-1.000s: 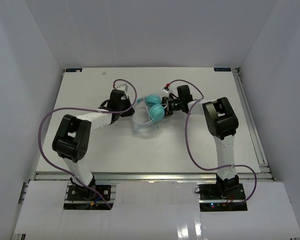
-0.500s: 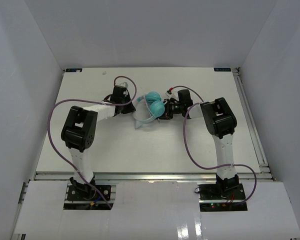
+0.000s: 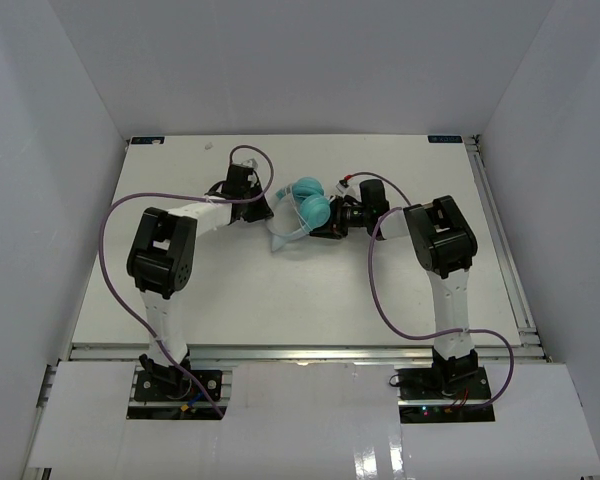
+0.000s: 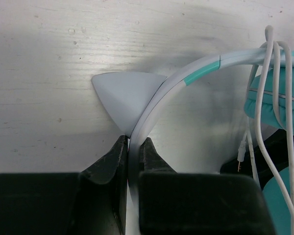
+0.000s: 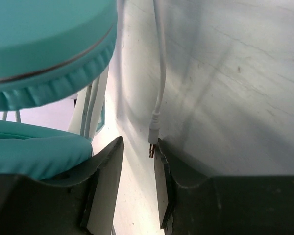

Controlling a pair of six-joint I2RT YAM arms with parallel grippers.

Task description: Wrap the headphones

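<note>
The headphones (image 3: 308, 203) lie at the table's far middle, two teal ear cups side by side, the white headband and cord (image 3: 284, 236) trailing toward the near left. My left gripper (image 3: 265, 211) is shut on the white headband (image 4: 186, 81). In the left wrist view (image 4: 134, 143) the band runs between the jaws, and the cord (image 4: 270, 88) is looped over it next to the ear cups (image 4: 279, 105). My right gripper (image 3: 323, 226) is open beside the ear cups (image 5: 44, 44). The cord's plug (image 5: 152, 145) hangs at its right fingertip, ungripped, in the right wrist view (image 5: 138, 147).
Purple robot cables (image 3: 115, 230) arc over the left of the table and another (image 3: 375, 290) over the right. The white table (image 3: 280, 300) has walls on three sides and a metal rail (image 3: 500, 240) along its right edge.
The left arm has swung in and reached farther, carrying the headband. The headphones have shifted slightly toward the far side. The right gripper has stayed about where it was, close by the ear cups.
</note>
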